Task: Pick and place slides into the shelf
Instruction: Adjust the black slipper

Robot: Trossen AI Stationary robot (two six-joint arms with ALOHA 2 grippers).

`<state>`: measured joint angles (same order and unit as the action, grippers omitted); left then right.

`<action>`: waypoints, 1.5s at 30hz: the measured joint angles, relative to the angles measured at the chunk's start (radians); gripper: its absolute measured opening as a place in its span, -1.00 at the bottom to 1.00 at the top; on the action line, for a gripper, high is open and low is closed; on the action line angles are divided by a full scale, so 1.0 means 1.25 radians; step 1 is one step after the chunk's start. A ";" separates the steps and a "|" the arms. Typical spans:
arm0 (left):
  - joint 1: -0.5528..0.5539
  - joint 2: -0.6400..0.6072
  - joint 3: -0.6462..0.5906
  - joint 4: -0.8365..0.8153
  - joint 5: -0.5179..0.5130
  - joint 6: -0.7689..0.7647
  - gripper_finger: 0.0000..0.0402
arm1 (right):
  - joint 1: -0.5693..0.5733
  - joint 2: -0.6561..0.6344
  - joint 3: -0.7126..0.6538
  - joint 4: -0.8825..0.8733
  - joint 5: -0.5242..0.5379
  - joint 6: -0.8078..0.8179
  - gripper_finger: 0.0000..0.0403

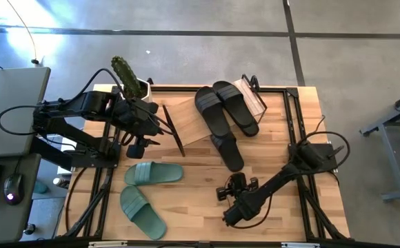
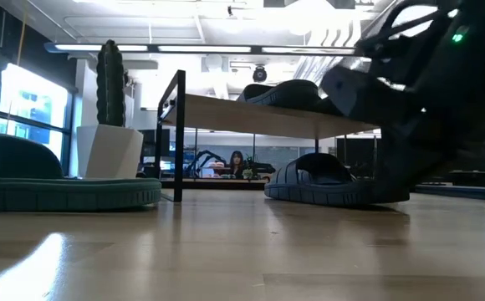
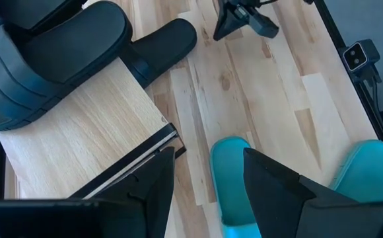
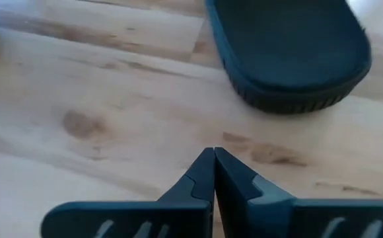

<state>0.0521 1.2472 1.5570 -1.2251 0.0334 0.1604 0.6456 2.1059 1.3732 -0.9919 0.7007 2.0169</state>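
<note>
In the high view, two black slides point(image 1: 226, 107) lie on the shelf point(image 1: 186, 120) at upper centre, a third black slide point(image 1: 228, 151) sits on the worktop point(image 1: 193, 200) just below it, and two green slides point(image 1: 148, 193) lie at lower left. The left hand point(image 1: 139, 148) hangs open, holding nothing, by the shelf's left edge above the green pair. The right hand point(image 1: 236, 186), fingers shut and empty, is moving at lower centre near the third slide.

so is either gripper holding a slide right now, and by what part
Nothing is held. The left gripper is open above the table near the shelf, and the right gripper is shut on nothing, just short of a black slide.
</note>
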 joint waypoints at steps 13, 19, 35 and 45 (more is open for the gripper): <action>0.000 0.000 0.000 -0.003 0.000 -0.009 -0.18 | -0.075 0.000 -0.074 0.042 0.013 -0.007 -1.00; 0.000 0.000 0.000 -0.003 0.000 -0.012 -0.18 | -0.102 -0.004 -0.099 0.082 0.028 -0.007 -1.00; 0.000 0.001 0.000 -0.003 0.000 -0.015 -0.18 | -0.181 0.000 -0.107 0.115 0.071 -0.040 -1.00; 0.000 0.001 0.000 -0.004 0.000 -0.028 -0.18 | -0.197 -0.009 -0.171 0.227 0.095 -0.028 -1.00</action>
<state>0.0521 1.2480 1.5570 -1.2304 0.0334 0.1257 0.3992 2.0953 1.1599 -0.7076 0.8196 1.9814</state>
